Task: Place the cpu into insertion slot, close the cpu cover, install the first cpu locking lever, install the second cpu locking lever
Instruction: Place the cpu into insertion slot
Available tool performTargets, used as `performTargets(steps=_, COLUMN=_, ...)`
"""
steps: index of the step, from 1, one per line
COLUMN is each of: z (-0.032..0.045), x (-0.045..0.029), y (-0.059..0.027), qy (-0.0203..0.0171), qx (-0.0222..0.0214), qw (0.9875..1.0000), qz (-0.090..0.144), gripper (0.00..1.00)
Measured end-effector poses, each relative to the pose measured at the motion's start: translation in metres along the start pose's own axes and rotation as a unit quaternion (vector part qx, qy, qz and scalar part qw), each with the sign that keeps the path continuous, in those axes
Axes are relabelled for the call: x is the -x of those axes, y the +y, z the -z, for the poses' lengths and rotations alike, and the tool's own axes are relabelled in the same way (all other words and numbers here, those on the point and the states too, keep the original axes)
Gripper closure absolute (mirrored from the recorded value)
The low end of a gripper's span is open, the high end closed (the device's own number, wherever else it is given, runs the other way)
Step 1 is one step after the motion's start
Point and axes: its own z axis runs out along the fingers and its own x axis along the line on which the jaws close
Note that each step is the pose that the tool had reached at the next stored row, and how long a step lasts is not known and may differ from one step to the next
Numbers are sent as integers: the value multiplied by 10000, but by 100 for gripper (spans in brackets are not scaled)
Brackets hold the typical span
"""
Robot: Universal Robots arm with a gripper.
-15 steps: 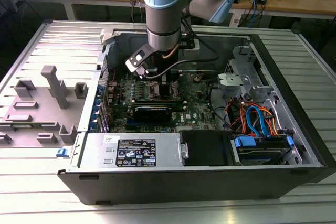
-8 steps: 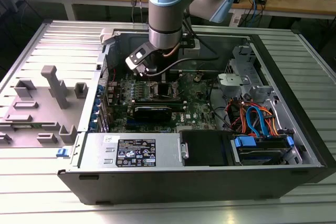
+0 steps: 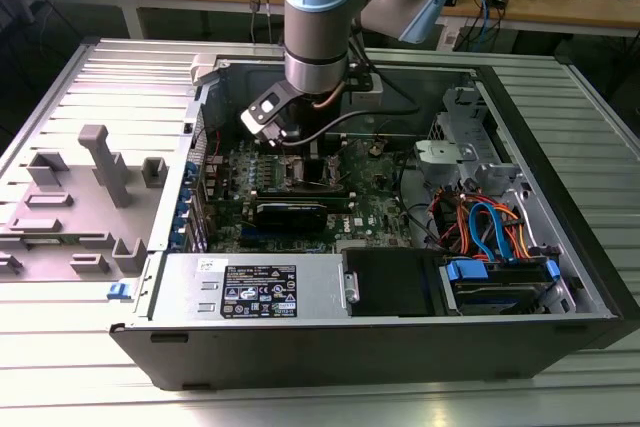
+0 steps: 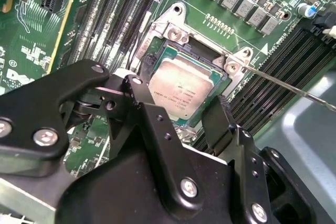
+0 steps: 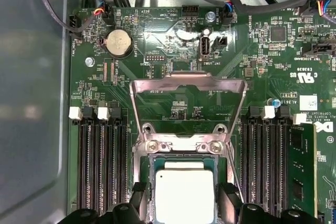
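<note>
The cpu (image 5: 185, 195) (image 4: 181, 87), a silvery-grey square chip, lies flat in the insertion slot (image 5: 148, 179) on the green board. My gripper (image 5: 184, 205) (image 4: 178, 103) hangs right over it and is open, one black finger (image 5: 138, 195) on each side with a small gap to the chip. The cpu cover (image 5: 186, 78) is swung up, a silver frame with the board showing through its window. A thin locking lever (image 4: 286, 86) sticks out from one corner of the socket. In the exterior view the gripper (image 3: 308, 160) is low inside the case.
Long black memory slots (image 5: 102, 166) flank the socket, and a green stick (image 5: 303, 166) sits in one. The power supply (image 3: 260, 292), the drive bay with blue and orange cables (image 3: 490, 232) and the case walls (image 3: 205, 97) hem in the arm. A grey fixture tray (image 3: 90, 197) lies outside.
</note>
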Motion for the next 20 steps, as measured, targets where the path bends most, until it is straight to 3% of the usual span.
performTargets(steps=2, z=0, x=0, y=7, qy=-2, qx=0, qw=10000, qz=0, gripper=44)
performTargets(steps=12, z=-1, x=0, y=22, qy=-3, qx=0, qw=10000, qz=0, gripper=44)
performTargets(steps=16, z=-2, x=0, y=22, qy=-3, qx=0, qw=10000, qz=-1, gripper=31)
performTargets(steps=20, z=32, x=-1, y=22, qy=-3, qx=1, qw=10000, qz=0, gripper=31)
